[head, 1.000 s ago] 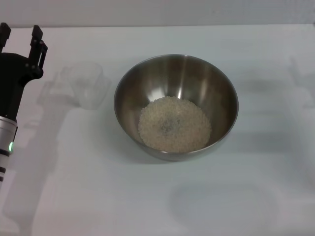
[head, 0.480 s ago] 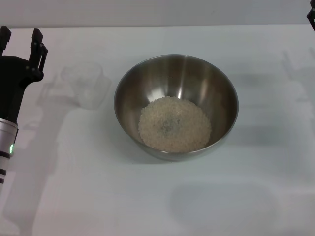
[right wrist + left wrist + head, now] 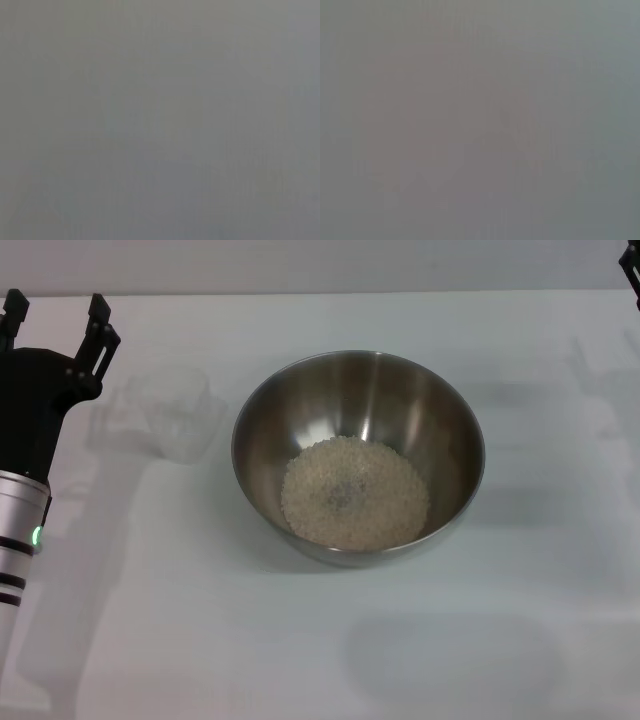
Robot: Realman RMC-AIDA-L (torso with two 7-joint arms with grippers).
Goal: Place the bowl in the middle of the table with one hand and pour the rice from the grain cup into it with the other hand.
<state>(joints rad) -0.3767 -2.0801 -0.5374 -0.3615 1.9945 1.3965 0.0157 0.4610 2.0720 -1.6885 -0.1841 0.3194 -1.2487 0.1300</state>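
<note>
The steel bowl (image 3: 358, 455) stands in the middle of the white table (image 3: 320, 640), with a round mound of rice (image 3: 354, 491) in its bottom. The clear grain cup (image 3: 172, 410) stands upright and empty on the table just left of the bowl. My left gripper (image 3: 55, 312) is open and empty at the far left, a short way left of the cup and apart from it. Only a black sliver of my right gripper (image 3: 632, 270) shows at the top right corner. Both wrist views show only plain grey.
The far edge of the table (image 3: 320, 292) runs along the top of the head view. Soft shadows of the arms lie on the tabletop at the left and right.
My left gripper has shifted a little to the right, toward the cup, and its fingers have spread wider. The right gripper's edge has come into view at the top right corner.
</note>
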